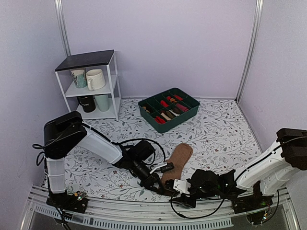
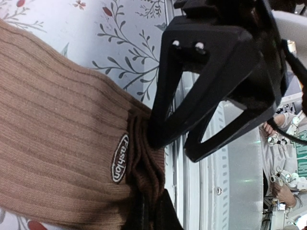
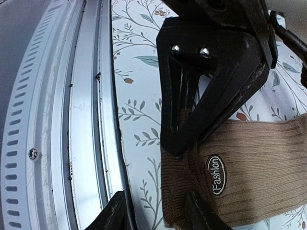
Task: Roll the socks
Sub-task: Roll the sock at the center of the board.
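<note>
Right now I'm looking at a table covered in a pale cloth (image 1: 225, 129) printed with grey leafy sprigs and small red buds, closed in by plain lilac walls (image 1: 182, 43) with a metal post (image 1: 62, 24) in each back corner. At the upper left of the overhead frame stands a white shelf unit (image 1: 88, 60) with a dark top, holding mugs (image 1: 95, 79) on two levels. Near the middle sits a green divided box (image 1: 184, 118) with small rolled bundles in its compartments. The socks (image 1: 177, 160) lie as a flat tan strip at the lower centre, running from mid-table down to the near edge, where a ribbed aluminium rail (image 3: 81, 120) borders the cloth. Both arms meet at that near end. My left gripper (image 2: 154, 206) is pressed together on the dark brown cuff, which is bunched up just beside an oval "Fashion" label (image 2: 120, 158). My right gripper (image 3: 157, 196) stands spread. From its own camera, one finger sits over the tan knit and the other over the rail side, with the sock's edge between them. I cannot tell whether either finger presses on the fabric.
</note>
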Robot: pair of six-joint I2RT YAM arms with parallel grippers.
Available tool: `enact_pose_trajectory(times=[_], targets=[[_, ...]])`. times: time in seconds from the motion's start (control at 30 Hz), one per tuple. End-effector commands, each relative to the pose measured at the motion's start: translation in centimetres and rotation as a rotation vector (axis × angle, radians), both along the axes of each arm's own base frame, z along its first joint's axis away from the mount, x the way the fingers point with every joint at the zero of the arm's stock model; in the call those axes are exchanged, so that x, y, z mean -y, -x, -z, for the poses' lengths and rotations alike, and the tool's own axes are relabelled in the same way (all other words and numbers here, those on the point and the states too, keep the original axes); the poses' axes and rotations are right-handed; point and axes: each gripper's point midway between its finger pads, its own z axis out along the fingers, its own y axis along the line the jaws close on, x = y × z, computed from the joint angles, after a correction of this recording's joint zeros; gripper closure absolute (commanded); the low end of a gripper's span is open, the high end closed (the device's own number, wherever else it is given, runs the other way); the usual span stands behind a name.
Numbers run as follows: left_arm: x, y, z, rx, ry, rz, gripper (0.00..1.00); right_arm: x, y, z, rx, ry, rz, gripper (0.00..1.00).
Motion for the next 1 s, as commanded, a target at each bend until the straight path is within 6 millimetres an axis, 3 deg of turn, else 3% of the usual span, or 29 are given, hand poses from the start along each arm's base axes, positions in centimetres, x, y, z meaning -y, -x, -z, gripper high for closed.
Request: enact_pose_trajectory(times=[0.0,0.1,0.2,0.33,0.4,0.43,0.5,0.6,0.8,0.9,0.97], targets=[[-2.5,0.9,3.8,-0.045,-0.165,-0.017,1.00,0.0,-0.3,1.5,-0.018,0.062,0.035,0.60],[-2.5,0.8,3.5,-0.029,-0.152,-0.010,1.00,0.7,-0.7,3.0,-0.042,0.119,0.087,0.61],[-2.2,0.2,2.7,0.020,-0.114,-0.019,1.00,1.7,-0.9,4.2,-0.078,0.181,0.148,0.69],[-1.5,-0.9,0.9,0.088,-0.046,-0.026,0.93,3.1,-0.5,5.5,-0.151,0.227,0.212,0.78],[-0.9,-1.6,-1.3,0.145,0.017,-0.032,0.89,3.5,-0.4,6.0,-0.191,0.242,0.251,0.87],[-0.7,-2.0,-1.9,0.171,0.035,-0.037,0.85,3.7,-0.2,6.3,-0.210,0.251,0.259,0.91],[-0.5,-2.8,-3.3,0.229,0.074,-0.050,0.61,4.2,0.0,6.9,-0.247,0.268,0.286,0.97],[-0.5,-4.1,-5.5,0.358,0.139,-0.089,0.50,4.7,0.3,7.2,-0.298,0.269,0.323,1.00],[-2.2,-4.5,-9.4,0.568,0.315,-0.138,0.50,5.0,-0.2,5.5,-0.460,0.196,0.395,1.00],[-3.3,-3.3,-10.3,0.628,0.407,-0.122,0.58,5.6,-0.4,5.3,-0.586,0.182,0.432,1.00],[-3.8,-2.2,-10.7,0.695,0.465,-0.093,0.58,6.0,-0.4,5.6,-0.688,0.186,0.464,1.00]])
